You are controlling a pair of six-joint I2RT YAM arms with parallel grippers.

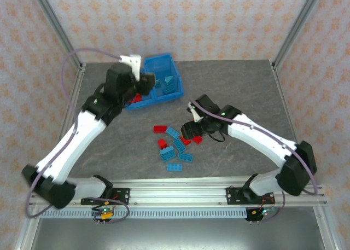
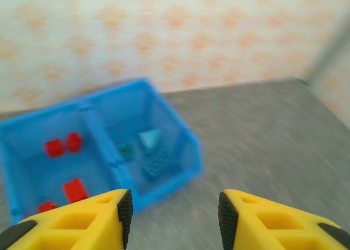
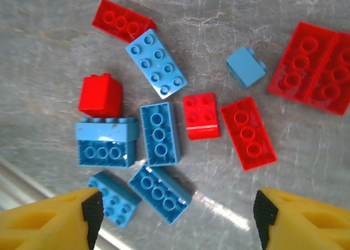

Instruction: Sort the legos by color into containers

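Note:
The blue bin (image 1: 164, 58) stands at the back of the table, left of centre. Its left compartment holds red legos (image 2: 75, 190) and its right compartment holds light blue legos (image 2: 157, 162). My left gripper (image 1: 144, 86) hovers at the bin's near side, its jaws open (image 2: 175, 211) with nothing between them. A loose pile of blue legos (image 1: 175, 149) and red legos (image 1: 159, 129) lies mid-table. My right gripper (image 1: 193, 131) hangs just above that pile's right side, open (image 3: 175, 217) and empty. Below it lie a blue brick (image 3: 159, 133) and a red brick (image 3: 249, 132).
The grey table (image 1: 240, 86) has bare surface to the right and behind the pile. Metal frame posts (image 1: 298, 25) rise at the back corners before patterned walls. A metal rail (image 1: 175, 191) runs along the near edge between the arm bases.

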